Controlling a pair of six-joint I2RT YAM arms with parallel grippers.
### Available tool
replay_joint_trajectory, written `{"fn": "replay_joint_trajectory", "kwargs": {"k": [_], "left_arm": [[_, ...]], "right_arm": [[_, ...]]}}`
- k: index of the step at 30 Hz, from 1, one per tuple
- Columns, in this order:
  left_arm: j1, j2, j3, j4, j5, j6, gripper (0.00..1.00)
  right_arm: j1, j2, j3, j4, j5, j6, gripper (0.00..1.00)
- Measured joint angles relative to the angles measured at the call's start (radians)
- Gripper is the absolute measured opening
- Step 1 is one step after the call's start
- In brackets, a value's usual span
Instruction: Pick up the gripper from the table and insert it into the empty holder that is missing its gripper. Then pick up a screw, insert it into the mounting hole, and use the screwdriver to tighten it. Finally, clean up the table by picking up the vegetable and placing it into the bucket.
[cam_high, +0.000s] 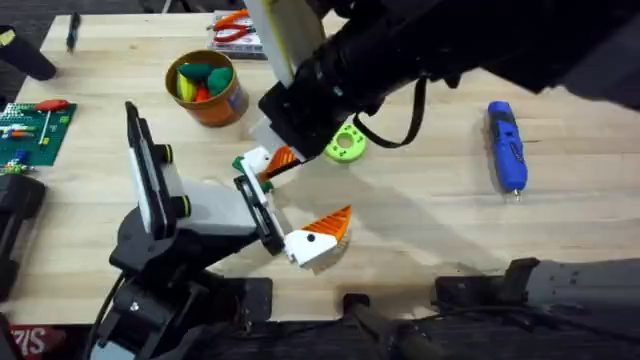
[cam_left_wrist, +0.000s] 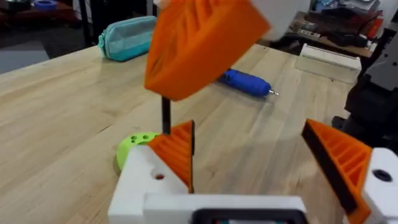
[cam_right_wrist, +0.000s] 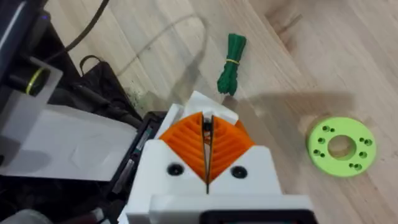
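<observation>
The right claw (cam_right_wrist: 207, 152) has its orange pads pressed together on the small white gripper (cam_high: 262, 160), holding it at the holder (cam_high: 205, 205) near the middle of the table (cam_high: 430, 230). The left claw (cam_left_wrist: 267, 162) stands open, gripping nothing. The blue screwdriver (cam_high: 506, 146) lies to the right, the orange bucket (cam_high: 207, 88) farther back, a lime-green ring (cam_high: 345, 142) between

- The gripper (cam_high: 272, 160), a small white block with an orange wedge tip, is held at the holder's upper end.
- The holder (cam_high: 190, 205), the mount on the left claw, is seen left of centre above the table (cam_high: 420, 230).
- The blue screwdriver (cam_high: 506, 146) is laid flat at the right.
- The orange-copper bucket (cam_high: 207, 88) is stood upright at the rear left, with vegetables (cam_high: 200, 78) inside.
</observation>
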Motion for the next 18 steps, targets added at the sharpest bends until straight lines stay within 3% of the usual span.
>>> {"fn": "replay_joint_trajectory", "kwargs": {"k": [18], "left_arm": [[0.000,0.000,0.000,0.000,0.000,-0.003,0.987]], "right_arm": [[0.004,0.063,0.000,0.009,-0.007,0.016,0.008]]}}
